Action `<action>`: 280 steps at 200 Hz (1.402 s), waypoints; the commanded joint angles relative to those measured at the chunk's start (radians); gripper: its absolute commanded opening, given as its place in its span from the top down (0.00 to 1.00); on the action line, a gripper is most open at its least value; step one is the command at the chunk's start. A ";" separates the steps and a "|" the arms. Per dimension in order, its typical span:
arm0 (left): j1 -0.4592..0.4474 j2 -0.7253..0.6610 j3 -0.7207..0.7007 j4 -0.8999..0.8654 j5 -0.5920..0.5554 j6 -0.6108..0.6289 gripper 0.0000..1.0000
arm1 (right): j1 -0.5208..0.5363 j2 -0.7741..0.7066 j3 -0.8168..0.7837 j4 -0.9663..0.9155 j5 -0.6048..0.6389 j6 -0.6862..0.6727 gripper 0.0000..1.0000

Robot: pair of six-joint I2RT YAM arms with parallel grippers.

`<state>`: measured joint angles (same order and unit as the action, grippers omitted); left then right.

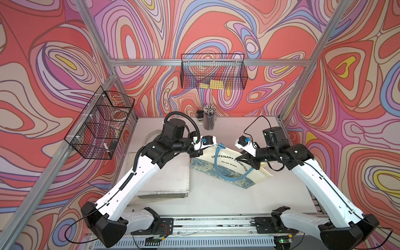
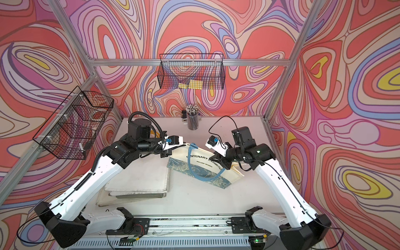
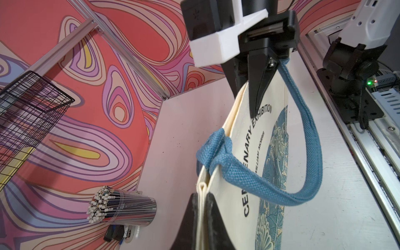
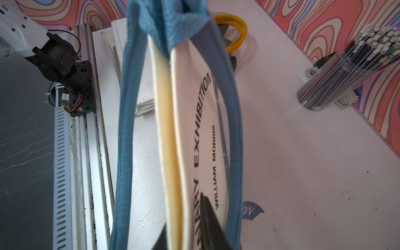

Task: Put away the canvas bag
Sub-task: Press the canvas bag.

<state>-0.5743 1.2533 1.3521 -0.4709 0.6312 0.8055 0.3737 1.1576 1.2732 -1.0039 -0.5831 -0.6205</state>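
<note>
White tabletop, boxed by swirl-patterned walls; I note two wire baskets, one on the back wall at upper centre of the frame and one on the side wall at left.

Task item: the canvas bag sits at centre frame, strung between both arms. Its top hem is the long axis, running from the left gripper across to the right gripper and sloping slightly down toward the right of the frame. The patterned lower part falls toward the bottom of the frame and hangs above the table.

Claw state: both are closed narrow on the hem. The left wrist view shows the left fingers pinching one corner, with the right claw clamped further along the same edge. The blue handle hangs loose across the printed face.

Surroundings: a stack of folded cloth lies just beside the bag at left of frame, under the left arm, so that arm is nearer to it. I judge it the likely destination. The pencil cup stands well apart at the back, clear of that route. My concern is the loose handle snagging.
</note>
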 commanded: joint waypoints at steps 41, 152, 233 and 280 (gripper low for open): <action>-0.010 -0.012 0.072 -0.008 0.006 -0.021 0.63 | -0.009 0.026 0.106 -0.123 0.040 -0.043 1.00; -0.180 0.214 0.284 -0.185 -0.130 -0.034 0.30 | -0.009 0.079 0.181 -0.179 0.080 -0.087 1.00; -0.197 0.338 0.374 -0.282 -0.211 -0.029 0.58 | -0.009 0.085 0.174 -0.098 0.097 -0.069 1.00; -0.197 0.337 0.359 -0.311 -0.248 0.021 1.00 | -0.009 0.065 0.121 -0.016 0.083 -0.016 0.93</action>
<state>-0.7670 1.5810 1.7031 -0.7132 0.4152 0.7845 0.3676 1.2484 1.4059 -1.1290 -0.4583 -0.6785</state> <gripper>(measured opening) 0.069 0.073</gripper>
